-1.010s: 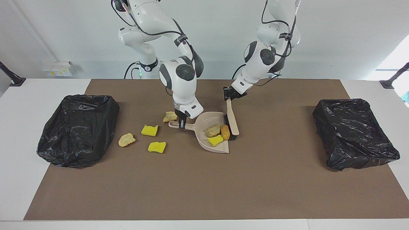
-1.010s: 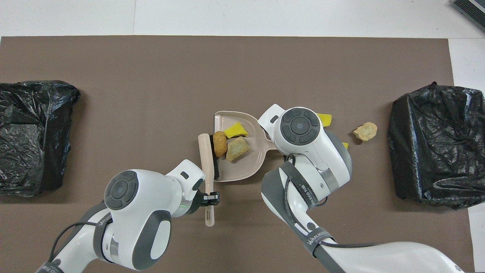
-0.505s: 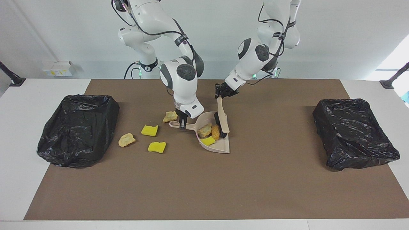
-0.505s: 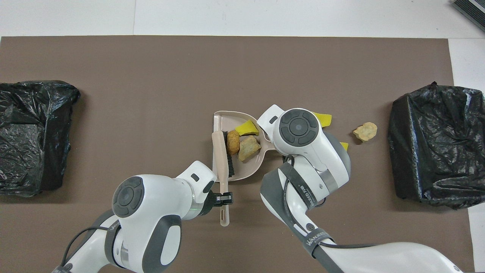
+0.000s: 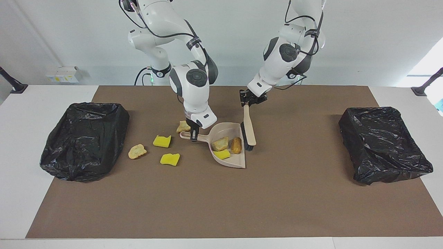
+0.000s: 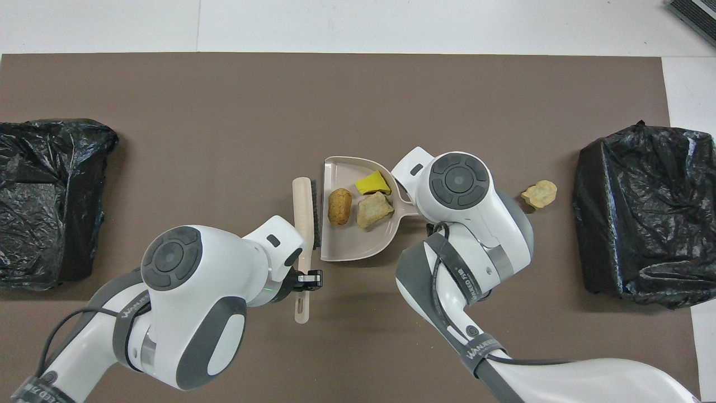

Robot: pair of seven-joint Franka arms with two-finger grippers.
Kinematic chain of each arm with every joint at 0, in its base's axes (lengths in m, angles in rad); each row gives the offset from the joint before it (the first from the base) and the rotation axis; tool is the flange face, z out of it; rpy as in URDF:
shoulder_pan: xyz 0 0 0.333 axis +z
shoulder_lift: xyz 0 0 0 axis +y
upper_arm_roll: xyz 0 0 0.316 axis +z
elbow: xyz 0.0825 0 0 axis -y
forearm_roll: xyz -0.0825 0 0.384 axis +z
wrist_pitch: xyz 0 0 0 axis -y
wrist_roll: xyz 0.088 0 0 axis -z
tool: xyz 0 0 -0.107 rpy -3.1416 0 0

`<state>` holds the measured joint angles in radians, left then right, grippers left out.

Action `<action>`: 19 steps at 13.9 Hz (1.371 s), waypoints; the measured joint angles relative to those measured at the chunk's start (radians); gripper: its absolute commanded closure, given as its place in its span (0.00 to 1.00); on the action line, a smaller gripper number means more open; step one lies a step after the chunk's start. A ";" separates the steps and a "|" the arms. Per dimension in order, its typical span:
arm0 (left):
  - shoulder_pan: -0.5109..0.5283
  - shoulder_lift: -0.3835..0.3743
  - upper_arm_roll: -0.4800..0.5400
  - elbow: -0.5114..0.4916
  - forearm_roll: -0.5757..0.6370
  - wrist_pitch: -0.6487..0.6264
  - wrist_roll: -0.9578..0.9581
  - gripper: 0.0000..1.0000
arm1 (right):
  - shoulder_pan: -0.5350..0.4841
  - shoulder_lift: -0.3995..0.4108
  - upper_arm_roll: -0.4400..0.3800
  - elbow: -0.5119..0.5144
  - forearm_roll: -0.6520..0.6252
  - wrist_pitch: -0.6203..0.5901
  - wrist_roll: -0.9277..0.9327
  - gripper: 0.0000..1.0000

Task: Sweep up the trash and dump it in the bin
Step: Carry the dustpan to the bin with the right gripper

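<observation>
My right gripper (image 5: pixel 193 135) is shut on the handle of a beige dustpan (image 5: pixel 225 130) in the middle of the mat. In the pan lie a tan chunk (image 5: pixel 220 143), an orange-brown chunk (image 5: pixel 236 145) and a yellow sponge bit (image 5: pixel 222 154). My left gripper (image 5: pixel 247 102) is shut on the handle of a beige brush (image 5: pixel 250 129), whose bristles stand just outside the pan's mouth. On the mat, toward the right arm's end, lie a tan chunk (image 5: pixel 183 127), two yellow sponge bits (image 5: pixel 162 141) (image 5: pixel 170 159) and another tan chunk (image 5: pixel 137 151). In the overhead view my right wrist hides its gripper.
A bin lined with a black bag (image 5: pixel 84 140) stands at the right arm's end of the table. A second one (image 5: pixel 384 143) stands at the left arm's end. A brown mat (image 5: pixel 221 200) covers the table's middle.
The brush swept the three pieces deeper into the pan, then drew back out of its mouth toward the left arm's end. The pan shifted slightly.
</observation>
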<state>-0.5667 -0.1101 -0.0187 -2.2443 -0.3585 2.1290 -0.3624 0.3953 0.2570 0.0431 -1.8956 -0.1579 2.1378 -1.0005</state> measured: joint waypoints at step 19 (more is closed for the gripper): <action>-0.206 0.011 -0.170 -0.118 0.134 0.118 -0.438 1.00 | -0.479 -0.124 -0.016 0.230 0.067 -0.302 -0.557 1.00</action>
<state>-0.7730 -0.0988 -0.1883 -2.3620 -0.2248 2.2467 -0.8006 -0.0833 0.1330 0.0269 -1.6660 -0.0906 1.8357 -1.5573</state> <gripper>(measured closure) 0.736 0.687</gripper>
